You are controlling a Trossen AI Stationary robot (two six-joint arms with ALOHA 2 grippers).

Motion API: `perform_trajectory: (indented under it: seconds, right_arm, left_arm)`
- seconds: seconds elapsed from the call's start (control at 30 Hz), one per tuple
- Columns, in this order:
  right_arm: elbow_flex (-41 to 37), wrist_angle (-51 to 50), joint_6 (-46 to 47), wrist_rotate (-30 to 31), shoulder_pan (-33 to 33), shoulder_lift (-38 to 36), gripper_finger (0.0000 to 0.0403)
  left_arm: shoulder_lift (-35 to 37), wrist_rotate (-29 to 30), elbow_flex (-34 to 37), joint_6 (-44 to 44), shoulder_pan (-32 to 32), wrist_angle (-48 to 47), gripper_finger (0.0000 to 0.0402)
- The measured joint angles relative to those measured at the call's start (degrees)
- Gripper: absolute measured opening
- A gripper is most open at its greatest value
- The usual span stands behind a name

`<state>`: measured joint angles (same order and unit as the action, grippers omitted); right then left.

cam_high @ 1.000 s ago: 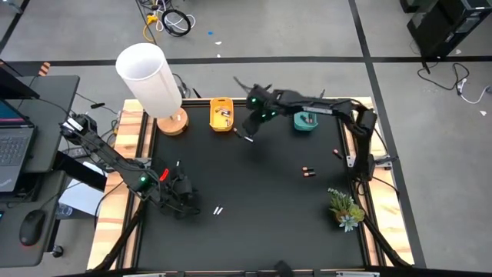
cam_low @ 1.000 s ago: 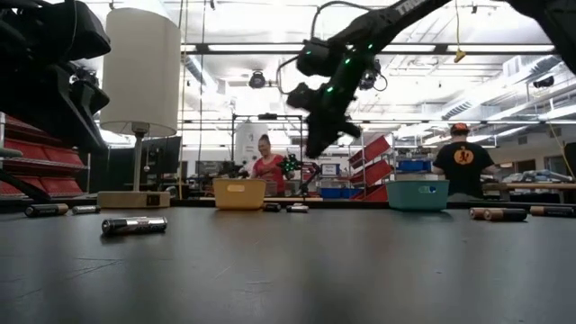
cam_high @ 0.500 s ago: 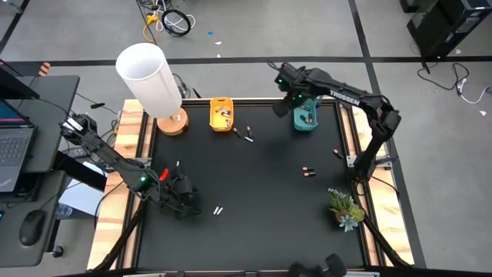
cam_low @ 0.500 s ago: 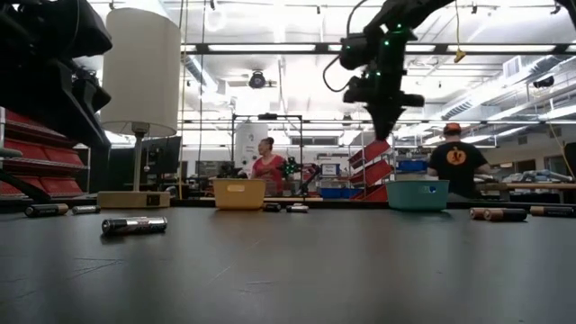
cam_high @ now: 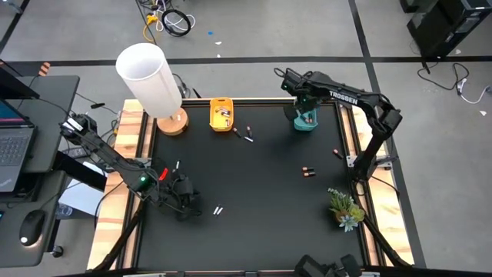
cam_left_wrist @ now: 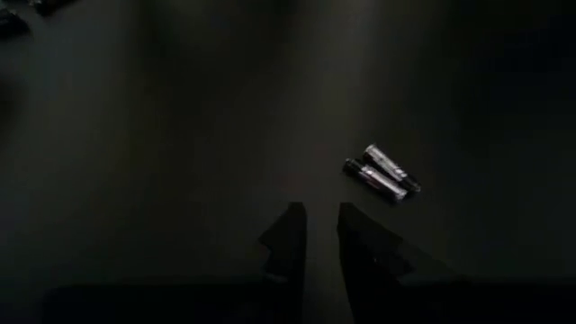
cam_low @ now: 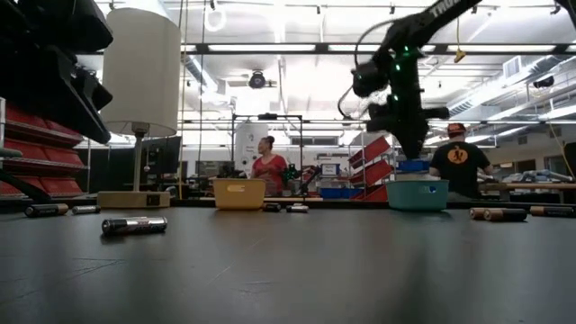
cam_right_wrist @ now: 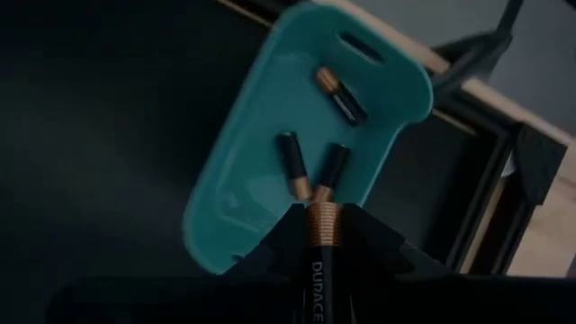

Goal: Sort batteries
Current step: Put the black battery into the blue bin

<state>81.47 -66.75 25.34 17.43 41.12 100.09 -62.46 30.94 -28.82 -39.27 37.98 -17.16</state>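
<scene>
Batteries lie scattered over the black worktop [cam_high: 261, 192] and in two bins at its far edge. The right pincer [cam_right_wrist: 317, 236] hangs directly over the teal bin [cam_high: 304, 121] near the far right corner, its fingers clamped on a dark battery with a copper end [cam_right_wrist: 319, 261] that points down at the bin. Three more dark, copper-tipped batteries [cam_right_wrist: 310, 162] lie inside that bin. The yellow bin [cam_high: 221, 114] stands farther left along the same far edge, with batteries in it, beside the wooden foot of a white lamp [cam_high: 149, 78].

Two loose batteries [cam_high: 245, 133] rest just beside the yellow bin, a dark pair [cam_high: 308, 172] lies toward the right side, and another one [cam_high: 337, 153] sits close to the right edge. A silver pair [cam_high: 218, 210] lies near the front edge, left of centre.

The left pincer [cam_left_wrist: 319, 229] waits low over the front left part of the worktop, fingers nearly together with a narrow gap and nothing between them; the silver pair [cam_left_wrist: 382, 173] lies just ahead of it. A small potted plant [cam_high: 345, 208] stands at the front right corner.
</scene>
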Motion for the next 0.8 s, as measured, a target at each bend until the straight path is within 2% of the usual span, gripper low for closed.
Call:
perform_trajectory:
  seconds: [0.33,0.8]
  right_arm:
    - [-10.2,11.5,-1.26,-2.69,2.01,0.06,0.0066]
    - [-11.21,14.48,-3.47,-2.64,2.21,0.06,0.0122]
  left_arm:
    - [0.0,-1.13,0.0,-0.01,0.0,-0.08,0.0072]
    - [0.0,-1.2,0.0,0.0,0.0,-0.43,0.0072]
